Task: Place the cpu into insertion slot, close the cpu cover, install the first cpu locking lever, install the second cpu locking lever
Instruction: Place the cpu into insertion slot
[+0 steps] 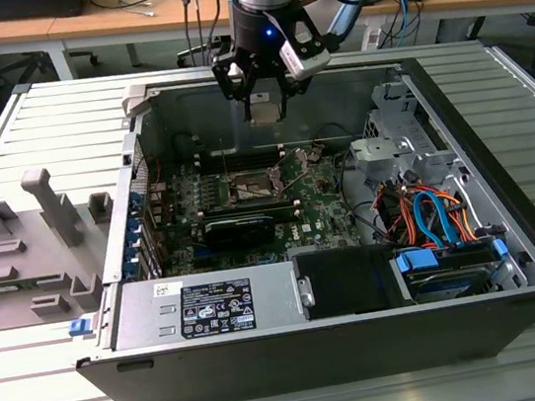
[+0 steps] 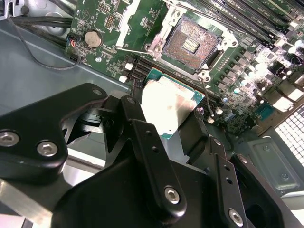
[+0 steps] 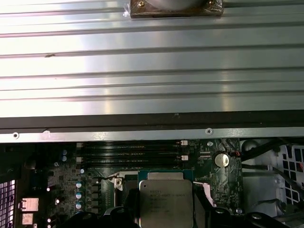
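My gripper hangs over the open computer case, shut on the cpu, a small square chip with a silvery top. In the second wrist view the cpu sits between the black fingers, held in the air above the board and a little to one side of the insertion slot. That slot is uncovered, with its dark contact field showing inside a silver rim. A silvery plate, seemingly the cpu cover, stands raised at the slot's edge. The first wrist view shows the cpu over the green board.
The insertion slot lies mid-board, with a black graphics card just in front of it. A power supply and a drive cage with coloured cables sit along the front. A grey fixture stands at the exterior view's left.
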Robot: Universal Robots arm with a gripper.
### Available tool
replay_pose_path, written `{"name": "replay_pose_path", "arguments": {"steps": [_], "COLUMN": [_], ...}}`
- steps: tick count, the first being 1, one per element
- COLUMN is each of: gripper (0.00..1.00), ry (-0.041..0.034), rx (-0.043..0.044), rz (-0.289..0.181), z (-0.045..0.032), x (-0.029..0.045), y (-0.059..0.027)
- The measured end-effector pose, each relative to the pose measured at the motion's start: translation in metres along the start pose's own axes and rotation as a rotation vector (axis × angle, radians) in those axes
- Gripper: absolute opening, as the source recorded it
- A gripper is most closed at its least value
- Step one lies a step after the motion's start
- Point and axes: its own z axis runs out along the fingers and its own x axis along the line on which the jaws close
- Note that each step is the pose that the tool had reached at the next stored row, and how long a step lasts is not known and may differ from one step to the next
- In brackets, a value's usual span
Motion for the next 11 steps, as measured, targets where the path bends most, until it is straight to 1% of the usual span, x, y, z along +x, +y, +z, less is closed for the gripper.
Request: {"name": "replay_pose_path", "arguments": {"steps": [11], "gripper": [0.55], "ry": [0.0], "rx": [0.0], "rz": [0.0], "z": [0.002], "x": [0.0], "y": [-0.0003]}}
